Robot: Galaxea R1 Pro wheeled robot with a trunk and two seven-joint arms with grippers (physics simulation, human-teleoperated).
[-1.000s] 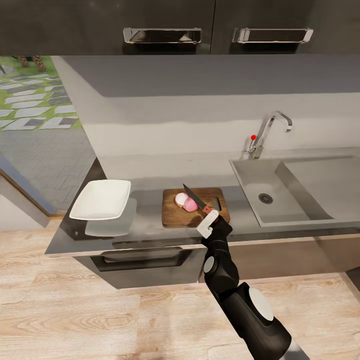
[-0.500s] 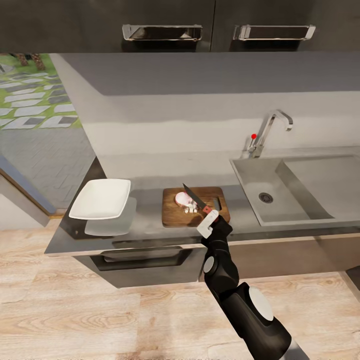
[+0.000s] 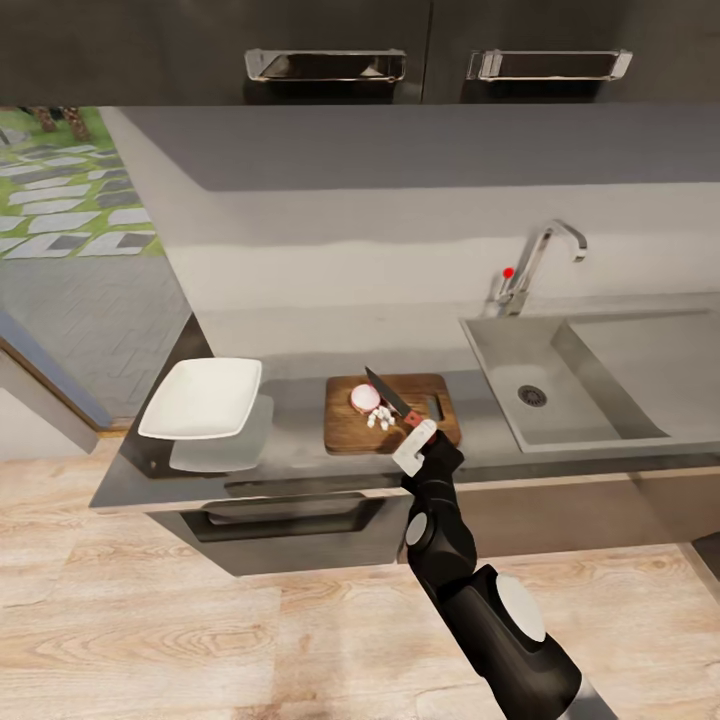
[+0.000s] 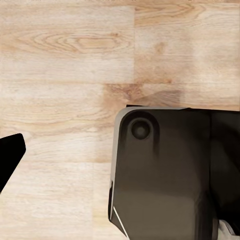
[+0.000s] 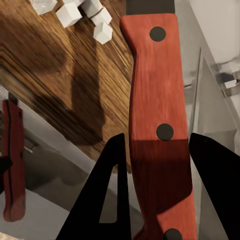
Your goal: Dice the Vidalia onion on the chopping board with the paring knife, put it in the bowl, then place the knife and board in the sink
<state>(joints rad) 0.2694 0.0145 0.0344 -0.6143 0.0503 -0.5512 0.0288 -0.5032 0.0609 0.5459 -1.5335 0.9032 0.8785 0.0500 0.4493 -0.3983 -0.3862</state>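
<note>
The dark brown chopping board (image 3: 345, 425) lies on the grey countertop (image 3: 300, 390) between the bowl and the sink. On it rests a round pinkish piece of Vidalia onion (image 3: 365, 398), with several small white diced cubes (image 3: 380, 419) (image 5: 80, 12) right beside it. My right gripper (image 3: 418, 436) (image 5: 160, 165) is shut on the paring knife's red handle (image 5: 160, 120). The dark blade (image 3: 384, 389) slants over the board next to the onion. The white bowl (image 3: 203, 397) sits at the left. One black fingertip (image 4: 10, 157) of my left gripper hangs over the wood floor, far off centre.
The grey sink (image 3: 500, 345) with its chrome tap (image 3: 535, 258) and red knob (image 3: 507, 272) is set to the right of the board. Dark wall cabinets (image 3: 330, 50) hang above. A drawer handle (image 3: 290, 515) sits under the countertop edge. A dark robot part (image 4: 170, 175) stands on the floor.
One onion half on the board has turned into small white cubes; the other rounded piece remains. The right gripper and knife have barely moved.
</note>
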